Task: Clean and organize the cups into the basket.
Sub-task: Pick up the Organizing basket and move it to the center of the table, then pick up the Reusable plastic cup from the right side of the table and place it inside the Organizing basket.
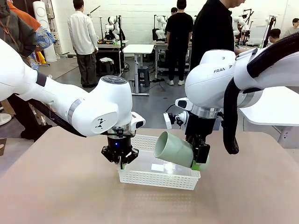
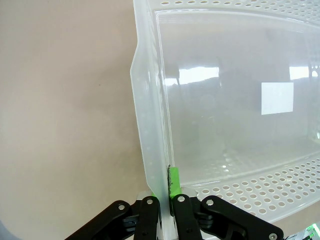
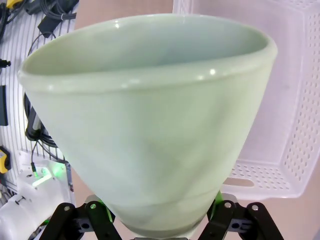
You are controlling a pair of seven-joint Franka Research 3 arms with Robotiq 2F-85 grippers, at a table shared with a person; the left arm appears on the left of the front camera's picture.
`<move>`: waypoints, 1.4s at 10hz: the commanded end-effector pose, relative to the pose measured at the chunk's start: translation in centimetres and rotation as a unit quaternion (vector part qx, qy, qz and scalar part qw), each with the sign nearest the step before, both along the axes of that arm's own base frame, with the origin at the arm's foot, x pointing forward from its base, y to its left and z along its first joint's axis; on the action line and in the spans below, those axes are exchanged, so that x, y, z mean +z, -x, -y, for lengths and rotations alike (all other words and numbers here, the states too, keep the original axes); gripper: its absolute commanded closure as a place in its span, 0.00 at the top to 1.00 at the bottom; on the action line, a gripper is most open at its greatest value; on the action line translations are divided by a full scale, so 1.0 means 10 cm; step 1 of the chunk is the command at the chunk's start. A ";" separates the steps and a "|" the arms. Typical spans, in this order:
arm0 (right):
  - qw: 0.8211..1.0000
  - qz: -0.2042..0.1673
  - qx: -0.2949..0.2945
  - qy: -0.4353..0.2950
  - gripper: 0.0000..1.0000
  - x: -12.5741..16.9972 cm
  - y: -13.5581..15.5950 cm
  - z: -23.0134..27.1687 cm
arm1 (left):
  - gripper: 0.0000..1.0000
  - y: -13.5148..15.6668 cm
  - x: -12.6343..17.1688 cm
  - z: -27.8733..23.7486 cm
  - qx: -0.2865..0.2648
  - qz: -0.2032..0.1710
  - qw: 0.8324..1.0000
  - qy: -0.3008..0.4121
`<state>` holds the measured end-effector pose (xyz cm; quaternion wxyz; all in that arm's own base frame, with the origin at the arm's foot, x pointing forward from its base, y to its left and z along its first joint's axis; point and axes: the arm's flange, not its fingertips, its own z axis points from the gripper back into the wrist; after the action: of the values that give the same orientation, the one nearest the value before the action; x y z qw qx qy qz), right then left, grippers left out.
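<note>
One mint cup (image 1: 176, 149) clamped at its base by the right gripper (image 1: 200, 164), lower centre-right; judged light, stiff, slippery; basket (image 1: 159, 179) wall pinched by the left gripper (image 1: 122, 162).

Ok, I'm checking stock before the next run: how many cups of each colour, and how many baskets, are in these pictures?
Mint green cup: 1
White basket: 1
Total: 2
</note>
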<state>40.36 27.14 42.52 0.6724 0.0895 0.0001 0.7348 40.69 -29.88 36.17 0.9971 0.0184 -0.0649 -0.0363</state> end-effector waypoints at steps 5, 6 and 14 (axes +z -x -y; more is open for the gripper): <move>0.990 0.008 -0.121 0.071 0.79 -0.38 -0.16 -0.39 | 0.00 0.01 0.01 0.00 -0.002 0.004 1.000 -0.001; 0.991 0.002 -0.118 0.064 0.79 -0.42 -0.20 -0.38 | 0.00 0.01 0.01 0.00 -0.002 0.004 1.000 -0.001; 0.998 0.016 -0.047 0.040 0.79 -0.77 -0.49 -0.30 | 0.00 0.01 0.01 0.00 -0.002 0.004 1.000 -0.001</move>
<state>44.26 29.85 35.12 0.7171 0.0558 0.0175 0.6945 40.69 -29.87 36.18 0.9971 0.0184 -0.0649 -0.0364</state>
